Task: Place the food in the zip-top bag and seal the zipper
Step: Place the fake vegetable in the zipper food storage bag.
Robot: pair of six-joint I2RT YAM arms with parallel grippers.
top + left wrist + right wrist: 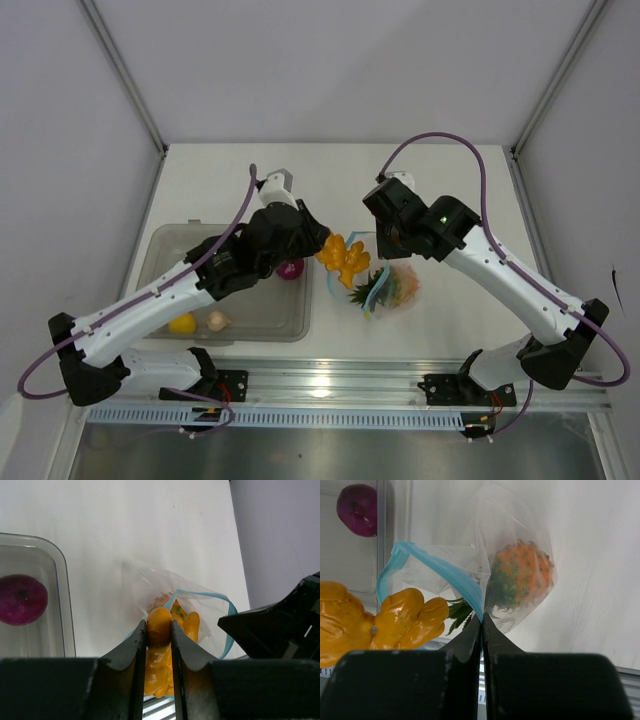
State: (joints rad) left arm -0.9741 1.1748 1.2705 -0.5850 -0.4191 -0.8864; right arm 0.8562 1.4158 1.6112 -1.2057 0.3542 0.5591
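My left gripper (159,630) is shut on a lumpy orange food piece (160,622), holding it at the open mouth of the zip-top bag (145,580). From above, that piece (342,258) hangs just left of the bag (398,288). My right gripper (482,617) is shut on the bag's light-blue zipper (455,577) and holds the mouth up. Inside the bag lies an orange fruit with spiky green leaves (522,572). A purple onion (290,270), a yellow lemon (182,323) and a pale garlic bulb (216,321) lie in the tub.
The translucent grey tub (165,250) stands on the left of the white table, its right wall close to the bag. The right arm's black wrist (280,625) sits just right of the bag mouth. Grey walls enclose the table.
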